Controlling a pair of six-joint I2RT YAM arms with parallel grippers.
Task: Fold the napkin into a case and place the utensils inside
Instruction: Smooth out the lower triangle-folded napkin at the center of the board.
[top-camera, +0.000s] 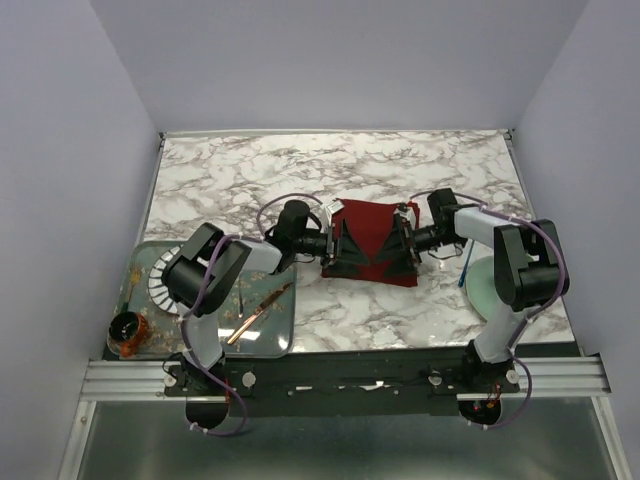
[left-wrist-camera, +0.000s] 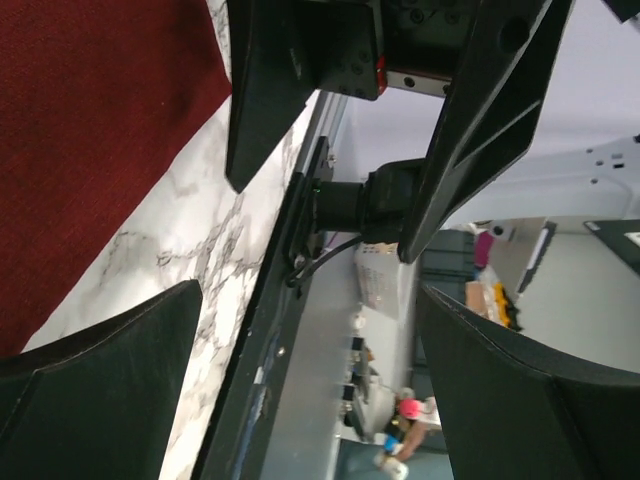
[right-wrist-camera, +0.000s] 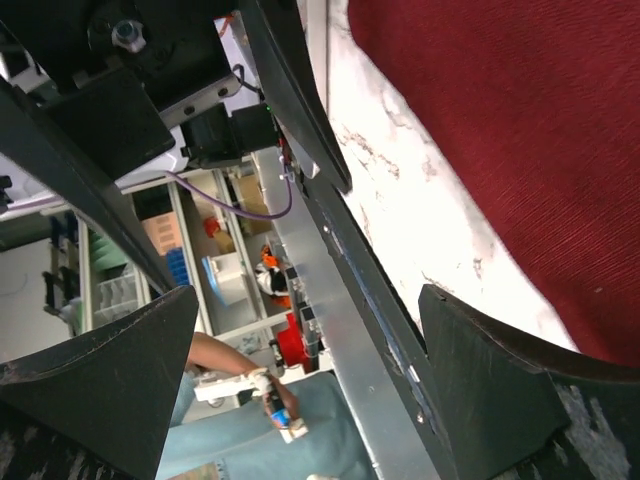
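Marble tabletop (top-camera: 300, 180), white with grey veins, pale lavender walls on three sides. Arm bases are on a rail at the near edge.

Napkin (top-camera: 368, 225) lies mid-tabletop, roughly flat, not a narrow case yet. Left claw (top-camera: 343, 250) is at its left edge, right claw (top-camera: 400, 243) at its right edge. They face each other across the cloth.

Both claws are spread wide and pinching nothing. Both are rolled onto their sides. In the wrist views the red cloth and marble run along one side of the frame, next to one finger, and the other finger is up in the air. Can't tell if the low fingers touch the cloth.

Blue-handled fork (top-camera: 466, 268) is right of the napkin, on the near side of the right forearm, beside a pale green plate (top-camera: 485, 292). Glass tray (top-camera: 272, 338) is near left, under the left arm. It holds a striped plate (top-camera: 160, 280) and a copper knife (top-camera: 258, 312). A small dark cup (top-camera: 127, 330) sits at its near-left corner.

The right wrist view shows shelves and someone in pale blue (right-wrist-camera: 215, 420) past the tabletop edge.
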